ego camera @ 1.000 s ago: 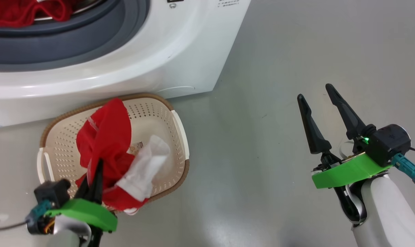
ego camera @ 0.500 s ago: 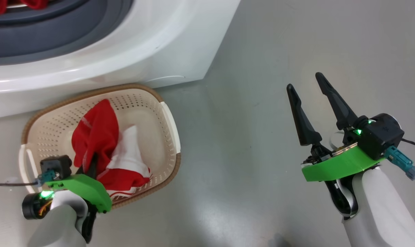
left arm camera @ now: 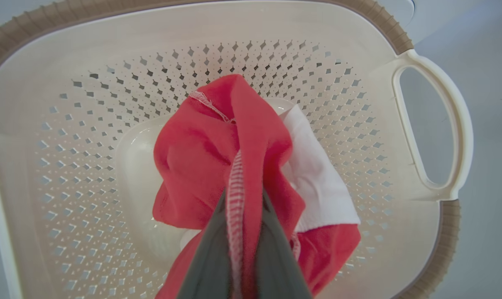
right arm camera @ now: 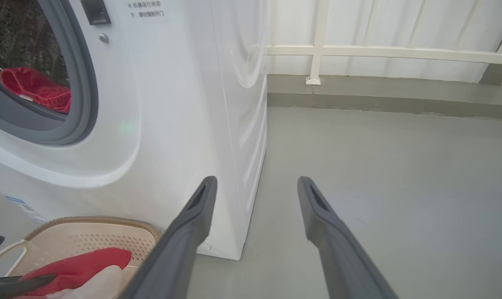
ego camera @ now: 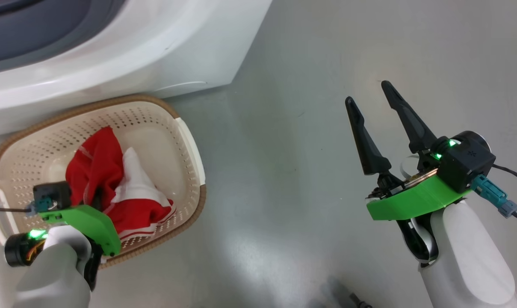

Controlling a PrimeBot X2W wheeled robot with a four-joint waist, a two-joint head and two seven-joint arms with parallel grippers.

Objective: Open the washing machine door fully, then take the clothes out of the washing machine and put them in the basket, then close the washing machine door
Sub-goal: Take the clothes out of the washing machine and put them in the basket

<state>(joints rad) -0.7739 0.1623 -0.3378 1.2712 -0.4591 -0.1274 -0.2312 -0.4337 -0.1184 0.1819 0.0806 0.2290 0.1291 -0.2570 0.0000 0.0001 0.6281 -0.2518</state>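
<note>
The left pincer [left arm camera: 242, 197] is closed tight on a fold of the red garment [left arm camera: 201, 158], its two dark fingers nipping a ribbed white-stitched seam between them. It hangs low over the middle of the basket [left arm camera: 109, 37], and the cloth below it is already bunched on the basket's bottom, with a white panel [left arm camera: 317, 187] folded out to one side.

The step in hand looks like the release. To do it well, the jaws should open wide while the hand is over the centre, so the whole bundle drops inside the rim and no sleeve or hem trails over the edge. The lift out should go straight up, since the thin knit can catch on a fingertip and be dragged back out.

The fabric is soft, light and limp, and creases into loose peaks. The basket is stiff cream plastic, a rounded rectangle pierced with small diamond holes, with a brown woven-look rim and a smooth white loop handle [left arm camera: 442, 124].

The basket sits on the smooth grey floor [ego camera: 305, 128], touching or just beside the foot of the washing machine [ego camera: 155, 47], a glossy white box with a curved front. In the right wrist view a second red garment [right arm camera: 35, 89] lies on the lip of the steel drum, inside the grey rubber gasket [right arm camera: 82, 104]. The right pincer [ego camera: 367, 91] hangs well apart over bare floor, spread wide and holding nothing.
</note>
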